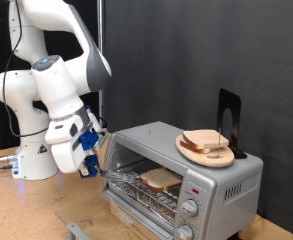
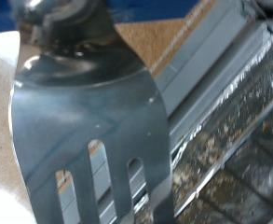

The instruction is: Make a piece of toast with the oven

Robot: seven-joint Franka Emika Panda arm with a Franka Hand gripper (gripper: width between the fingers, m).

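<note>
Here is the oven (image 1: 181,175), silver-grey and boxy, sitting on the wooden table (image 1: 16,215) with its door open and the wire rack (image 1: 146,190) showing inside. On that rack lies the piece of toast (image 1: 161,179), pale tan with a darker crust, flat and well inside the cavity. Up on the oven's roof rests a round wooden plate (image 1: 191,152) with the other bread slices (image 1: 206,143) piled on it, and a black stand (image 1: 228,115) rises just behind them. The white arm hangs at the exterior view's left, and the gripper (image 1: 94,150) sits just beside the open mouth of the oven, close to its left edge, blue parts showing near the fingers. From the wrist view a slotted metal spatula (image 2: 94,112) fills most of the frame, its shiny blade stretching out from the hand, with the grey oven door and the crumb-speckled tray (image 2: 220,149) beyond it. The fingers themselves are hidden, so whether they are spread or pressed together I cannot tell. Two round knobs (image 1: 191,205) and a small red light sit on the oven's front panel.
</note>
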